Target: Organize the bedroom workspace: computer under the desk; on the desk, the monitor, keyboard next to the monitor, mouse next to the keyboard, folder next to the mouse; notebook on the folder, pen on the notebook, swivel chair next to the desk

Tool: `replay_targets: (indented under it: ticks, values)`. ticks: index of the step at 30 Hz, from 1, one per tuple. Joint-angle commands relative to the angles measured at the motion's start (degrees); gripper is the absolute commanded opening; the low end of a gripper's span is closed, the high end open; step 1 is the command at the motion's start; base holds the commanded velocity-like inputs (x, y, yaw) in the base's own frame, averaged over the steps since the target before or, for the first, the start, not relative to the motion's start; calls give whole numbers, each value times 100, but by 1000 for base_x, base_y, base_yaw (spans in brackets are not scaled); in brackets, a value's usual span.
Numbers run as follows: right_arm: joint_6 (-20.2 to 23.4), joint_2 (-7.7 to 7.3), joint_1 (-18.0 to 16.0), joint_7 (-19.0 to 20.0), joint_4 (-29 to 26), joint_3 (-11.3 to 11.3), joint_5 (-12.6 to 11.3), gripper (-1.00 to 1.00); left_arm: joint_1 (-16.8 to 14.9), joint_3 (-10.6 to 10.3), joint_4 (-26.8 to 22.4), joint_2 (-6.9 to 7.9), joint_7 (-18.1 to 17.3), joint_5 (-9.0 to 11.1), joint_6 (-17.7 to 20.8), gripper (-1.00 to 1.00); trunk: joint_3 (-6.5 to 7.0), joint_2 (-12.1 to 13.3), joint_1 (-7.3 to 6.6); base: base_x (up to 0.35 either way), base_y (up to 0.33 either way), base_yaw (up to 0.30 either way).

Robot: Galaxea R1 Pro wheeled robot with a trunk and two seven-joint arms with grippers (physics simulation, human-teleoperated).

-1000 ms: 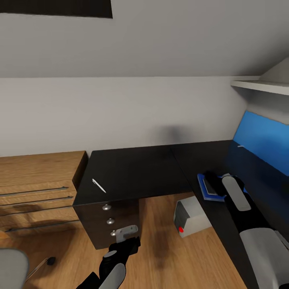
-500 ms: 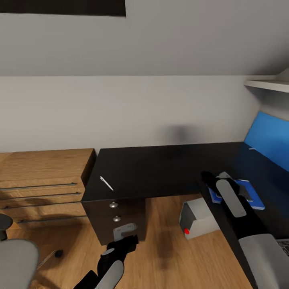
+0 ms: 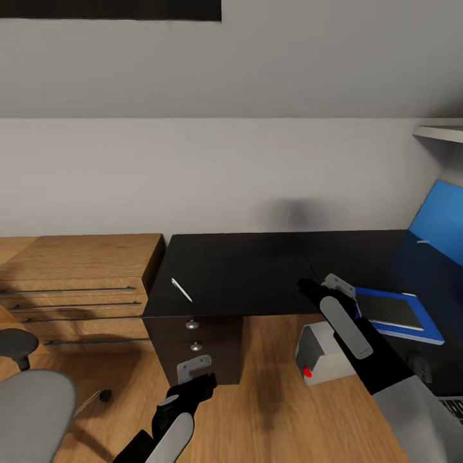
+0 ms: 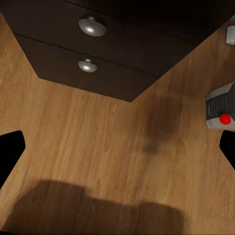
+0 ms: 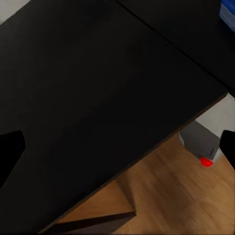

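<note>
On the black desk (image 3: 257, 263) a white pen (image 3: 181, 289) lies near the front left edge. Further right on the desk lies the blue folder (image 3: 418, 331), and the grey notebook (image 3: 389, 310) rests flat on top of it. My right gripper (image 3: 307, 287) hovers open over the desk, left of the folder, holding nothing; the right wrist view shows the desk top (image 5: 98, 98) below it. The computer (image 3: 321, 354) stands on the floor under the desk. My left gripper (image 3: 196, 386) is open and empty, low in front of the desk's drawers (image 4: 93, 25). The swivel chair (image 3: 29, 411) is at the lower left.
A light-wood drawer unit (image 3: 77, 276) adjoins the desk's left end. The desk's blue back panel (image 3: 440, 218) rises at the right under a white shelf (image 3: 440, 132). What looks like a keyboard corner (image 3: 453, 406) shows at the right edge. Wood floor (image 4: 98, 147) lies between chair and desk.
The camera has turned left, shifting the scene rightward. My right gripper has moved left, away from the folder and notebook, which now lie uncovered. The left gripper holds its place.
</note>
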Motion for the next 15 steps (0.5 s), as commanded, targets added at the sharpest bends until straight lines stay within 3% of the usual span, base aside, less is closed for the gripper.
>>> replay_targets:
  ticks: [1,4,5,8,15]
  values:
    - [24,-6,-7,-38,-16,28,-23,100,-6,4,-9,7,40,24,19,100,-7,-4,0,0,0,5]
    - [24,-1,-7,-36,-59,63,-22,100,-6,70,-9,13,34,24,21,100,-7,-4,0,0,0,3]
    - [18,1,-7,-34,-129,199,18,100,-6,207,-2,17,25,24,26,100,-6,-4,0,0,0,149]
    - [6,2,-7,-36,-139,366,221,100,-6,232,5,17,27,30,26,100,-1,-4,0,0,0,215]
    - [-96,3,-7,-37,-221,438,469,100,-6,226,13,17,18,34,31,100,3,-4,0,0,0,263]
